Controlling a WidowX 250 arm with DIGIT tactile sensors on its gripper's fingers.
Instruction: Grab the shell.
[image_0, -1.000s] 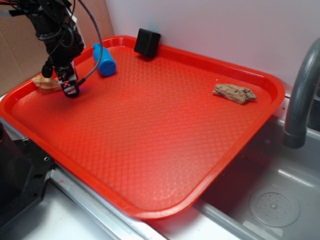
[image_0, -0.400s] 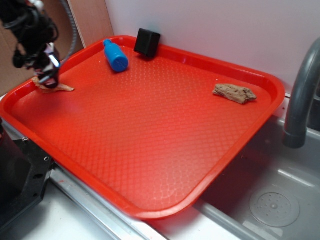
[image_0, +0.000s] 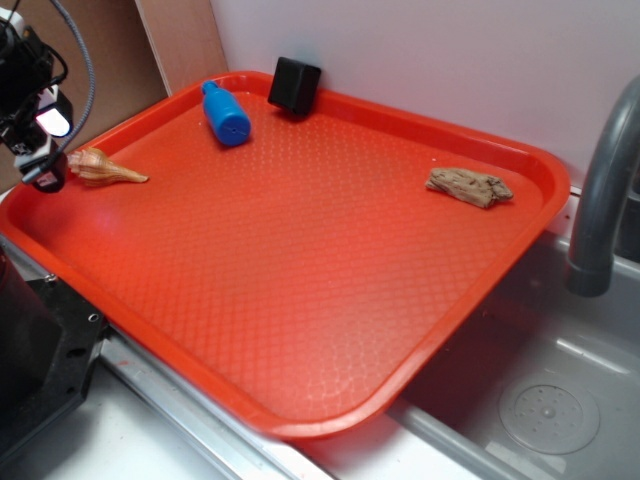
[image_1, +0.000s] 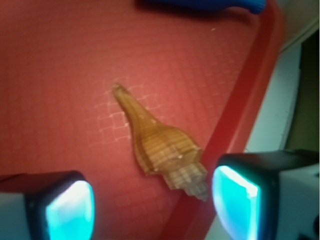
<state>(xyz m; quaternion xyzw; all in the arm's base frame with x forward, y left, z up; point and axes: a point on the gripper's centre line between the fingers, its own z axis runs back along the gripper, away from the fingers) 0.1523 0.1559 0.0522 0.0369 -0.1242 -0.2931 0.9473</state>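
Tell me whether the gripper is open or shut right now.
Open. In the wrist view the gripper has its two fingers spread wide apart, with the shell lying on the tray between them, ungrasped.

No readable text

We find no words, labels, brands, numbers or signs on anything in either view.

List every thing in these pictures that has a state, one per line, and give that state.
Shell: lying on its side on the tray, by the rim, not gripped.
Tool: open, pads either side of the shell's wide end.
Blue bottle: lying on its side.
Black box: leaning on the tray's far rim.
Driftwood: lying flat.
Tray: flat, one corner over the sink.
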